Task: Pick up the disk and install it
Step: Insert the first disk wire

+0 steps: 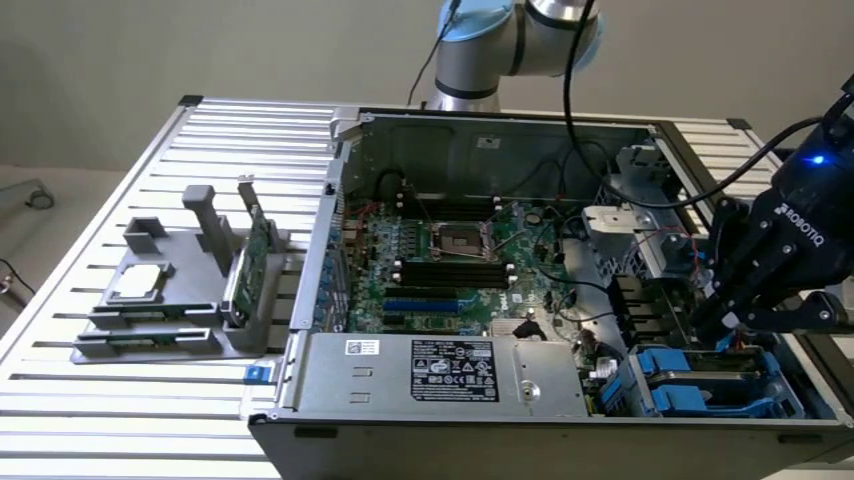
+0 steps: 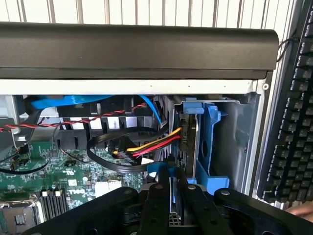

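My black gripper hangs over the drive bay at the front corner of the open computer case, on the exterior view's right. In the wrist view its two fingers are shut on a small cable plug with a blue end. The plug is at the bay's edge, beside a blue carrier that sits there with cables plugged in. Most of the plug is hidden by the fingers.
Red, yellow and black cables run close to the bay. Blue carriers fill the bay floor. The motherboard and power supply take up the case. A grey fixture holds a green card and a small silver chip. A keyboard lies outside the case wall.
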### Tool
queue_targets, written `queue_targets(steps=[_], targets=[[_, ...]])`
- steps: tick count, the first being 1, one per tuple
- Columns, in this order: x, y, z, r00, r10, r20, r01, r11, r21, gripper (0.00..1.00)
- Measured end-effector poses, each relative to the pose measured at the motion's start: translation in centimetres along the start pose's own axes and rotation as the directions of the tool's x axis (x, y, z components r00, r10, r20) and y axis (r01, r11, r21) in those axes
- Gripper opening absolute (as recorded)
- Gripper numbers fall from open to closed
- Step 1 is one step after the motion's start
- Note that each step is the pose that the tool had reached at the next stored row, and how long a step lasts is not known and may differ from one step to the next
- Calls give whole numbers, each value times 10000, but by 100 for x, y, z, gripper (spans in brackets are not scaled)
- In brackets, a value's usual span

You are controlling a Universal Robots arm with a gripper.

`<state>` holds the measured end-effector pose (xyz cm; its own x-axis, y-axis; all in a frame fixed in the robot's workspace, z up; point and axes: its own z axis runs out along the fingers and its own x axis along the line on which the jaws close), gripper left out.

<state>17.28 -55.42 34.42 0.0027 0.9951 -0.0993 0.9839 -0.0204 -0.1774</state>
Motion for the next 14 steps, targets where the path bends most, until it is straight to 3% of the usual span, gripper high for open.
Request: queue_targets(steps=[7,14], targets=[[-72,32,28,9997,-66,-229,66,10000,15,16],[-113,35,48,9994,-84,-321,85,10000,40,16]])
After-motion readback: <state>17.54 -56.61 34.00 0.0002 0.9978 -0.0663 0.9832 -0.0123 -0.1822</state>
